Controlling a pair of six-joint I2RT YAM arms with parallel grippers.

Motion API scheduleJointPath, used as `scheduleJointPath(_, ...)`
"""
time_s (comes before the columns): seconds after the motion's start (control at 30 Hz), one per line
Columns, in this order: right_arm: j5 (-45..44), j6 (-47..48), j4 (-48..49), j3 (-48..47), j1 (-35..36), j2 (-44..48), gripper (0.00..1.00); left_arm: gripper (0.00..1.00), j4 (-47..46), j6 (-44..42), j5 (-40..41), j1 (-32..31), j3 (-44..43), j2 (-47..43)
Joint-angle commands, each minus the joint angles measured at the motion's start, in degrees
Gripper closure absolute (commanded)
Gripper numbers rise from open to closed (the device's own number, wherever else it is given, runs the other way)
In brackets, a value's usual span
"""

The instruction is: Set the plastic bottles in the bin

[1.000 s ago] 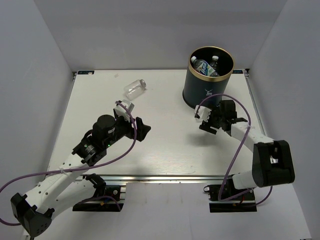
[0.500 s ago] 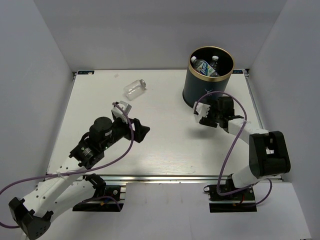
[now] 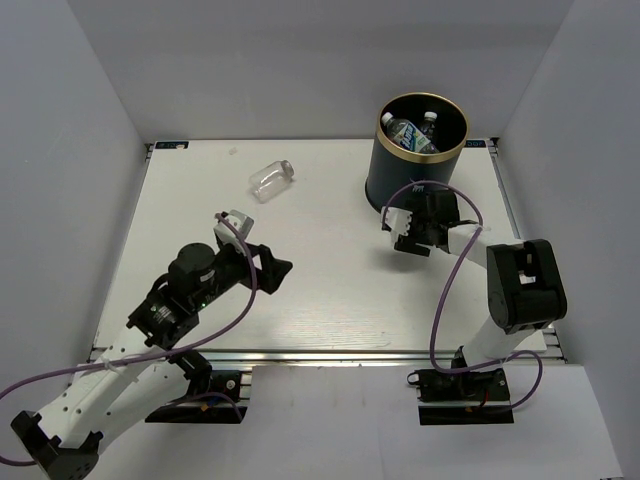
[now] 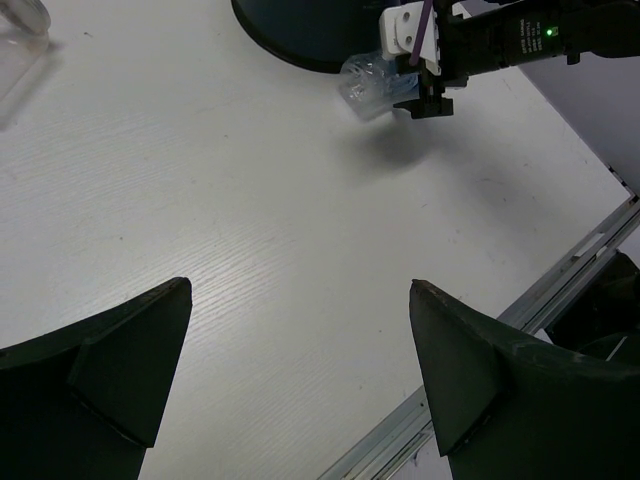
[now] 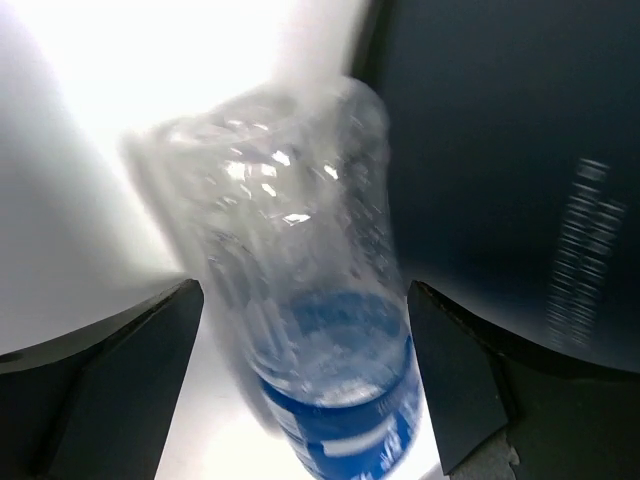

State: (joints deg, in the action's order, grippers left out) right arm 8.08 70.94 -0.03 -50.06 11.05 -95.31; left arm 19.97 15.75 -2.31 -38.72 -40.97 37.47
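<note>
Left end effector (image 4: 300,290) hovering over tabletop (image 3: 330,290), well to near-left of bin (image 3: 410,180); fingers spreading wide, gripping nothing, nothing lying between them.

Right end effector (image 5: 303,290) sitting just in front of bin's base, open around clear bottle (image 4: 372,85) with blue label; bottle resting on tabletop, close beside bin's dark wall.

Bin standing upright, gold rim showing, bottles (image 3: 410,135) lying inside.

Loose clear bottle (image 3: 270,180) lying on its side, well left of bin, apart from both end effectors.

Dark navy gold-rimmed bin (image 3: 393,185) upright at upper right, two bottles (image 3: 410,133) inside, clear bottle (image 3: 270,178) lying upper centre-left, blue-labelled bottle (image 5: 310,330) beside bin's wall
</note>
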Motion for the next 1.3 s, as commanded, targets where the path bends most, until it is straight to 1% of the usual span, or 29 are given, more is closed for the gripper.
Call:
scheduleJointPath(0.0,5.7,1.1,-7.3,-1.9,0.4,-0.2,0.11,0.00,1.3,0.3,0.7,0.1,0.1,-0.9)
scheduleJointPath(0.13,6.0,-1.1,-11.2,-0.3,1.0,1.3,0.14,0.00,0.2,0.3,0.7,0.1,0.1,-0.9)
scheduleJointPath(0.23,2.5,-3.6,-13.0,1.9,1.3,2.8,0.14,0.00,-2.2,0.3,0.2,0.1,0.1,0.8)
scheduleJointPath(0.3,1.4,-4.5,-14.5,1.5,1.3,1.4,0.16,0.00,-2.9,0.3,0.2,0.1,-1.2,2.9)
scheduleJointPath(0.37,0.7,-5.0,-17.1,1.2,0.8,0.0,0.20,0.00,-3.4,0.3,0.2,0.1,-1.9,4.4)
scheduleJointPath(0.43,1.4,-5.8,-16.3,2.3,0.8,0.0,0.23,0.00,-4.1,-0.3,-0.3,0.1,-2.5,6.3)
scheduleJointPath(0.5,2.5,-6.0,-17.5,2.2,1.0,-0.8,0.35,0.00,-4.7,-0.8,-0.3,0.1,-3.7,7.4)
scheduleJointPath(0.53,3.9,-6.2,-18.0,1.9,0.9,-1.1,0.43,0.00,-4.7,-0.8,-0.9,0.1,-3.7,8.0)
scheduleJointPath(0.57,5.7,-6.3,-18.2,1.6,1.0,-1.3,0.54,0.00,-4.7,-0.8,-0.9,0.1,-4.4,8.5)
scheduleJointPath(0.6,6.6,-6.8,-19.9,1.5,1.0,-1.5,0.71,0.00,-4.7,-0.8,-0.9,0.1,-4.4,8.5)
scheduleJointPath(0.63,7.7,-7.4,-20.6,0.4,1.1,-1.5,0.76,0.00,-5.2,-0.8,-1.4,0.1,-4.9,8.5)
scheduleJointPath(0.83,18.3,-8.3,-28.3,-3.6,1.2,-0.7,0.96,0.00,-4.6,-0.8,-1.4,0.1,-4.9,8.0)
scheduleJointPath(0.87,19.9,-9.2,-29.0,-4.0,1.1,-0.4,0.98,0.00,-4.6,-0.8,-1.4,0.1,-4.9,7.4)
scheduleJointPath(0.9,23.6,-9.3,-31.2,-4.9,1.2,0.6,1.00,0.00,-4.6,-0.8,-1.4,0.1,-5.4,7.4)
scheduleJointPath(1.03,29.3,-12.7,-32.4,-8.1,1.6,2.8,1.00,0.00,-4.1,-0.8,-1.4,0.1,-5.4,6.2)
scheduleJointPath(1.07,29.9,-14.8,-32.1,-9.0,1.9,3.5,1.00,0.00,-4.1,-0.8,-1.4,0.1,-5.4,6.2)
scheduleJointPath(1.1,32.3,-17.6,-30.2,-9.4,2.0,4.9,1.00,0.00,-4.1,-0.8,-1.4,0.1,-5.4,6.2)
scheduleJointPath(1.13,33.0,-18.4,-29.9,-9.8,2.1,6.3,1.00,0.00,-4.1,-0.8,-1.4,0.1,-5.4,6.2)
scheduleJointPath(1.2,35.9,-24.0,-29.0,-12.7,2.7,7.9,1.00,0.00,-4.1,-0.8,-1.4,0.1,-5.4,6.2)
scheduleJointPath(1.27,38.2,-25.7,-30.1,-16.6,2.8,8.5,1.00,0.00,-4.1,-0.8,-1.4,0.1,-5.4,6.2)
